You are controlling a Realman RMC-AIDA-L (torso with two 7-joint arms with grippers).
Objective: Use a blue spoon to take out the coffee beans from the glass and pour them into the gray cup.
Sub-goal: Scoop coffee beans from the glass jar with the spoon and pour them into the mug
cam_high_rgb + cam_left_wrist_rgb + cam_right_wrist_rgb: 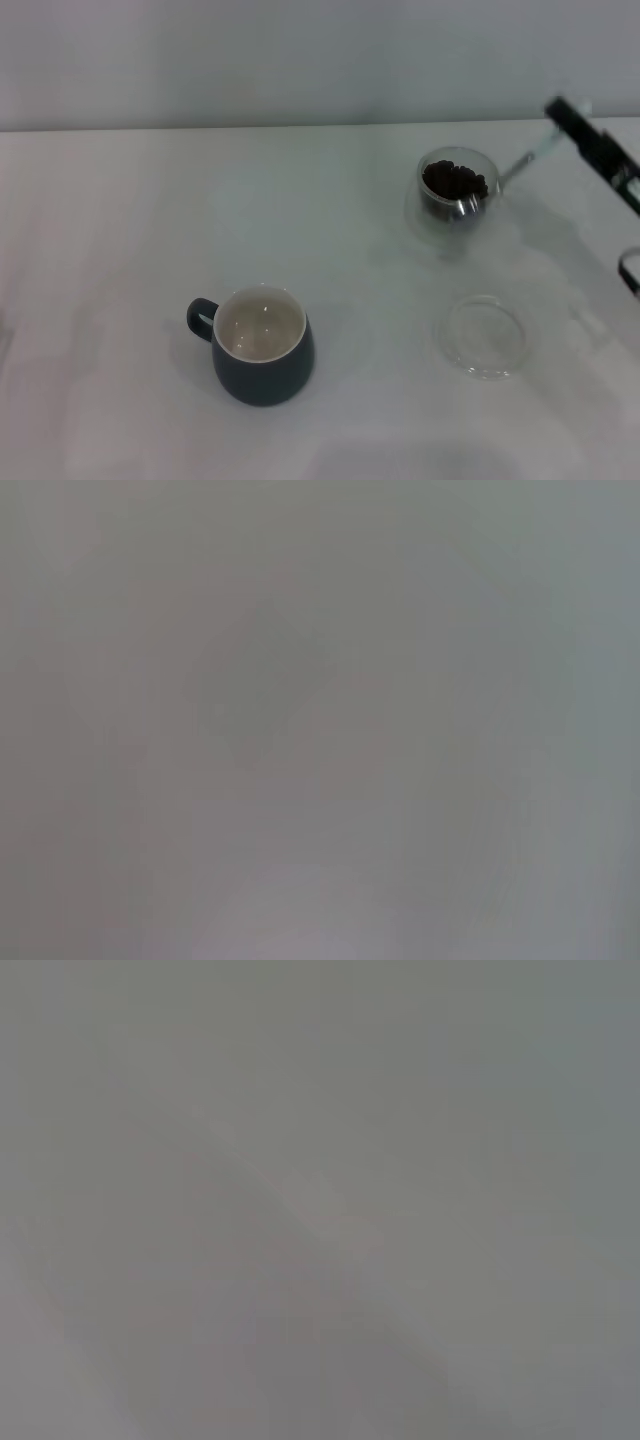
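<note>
Apparently gripped at its handle tip by the right claw (572, 117), the light, slippery blue spoon (510, 172) dipped into beans (455, 180) inside the fragile glass (452, 197); the gray cup (262, 345) stood well apart.

open table (120, 220) left of glass (452, 200), gray cup (262, 345) and clear dish (484, 335) near front

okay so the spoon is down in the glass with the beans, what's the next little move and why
Probably lift the blue spoon straight up out of the glass. Its bowl sits among the coffee beans, its handle is held by the right hand, and the gray cup looks empty, so no beans appear transferred yet. The left hand is not in view.
</note>
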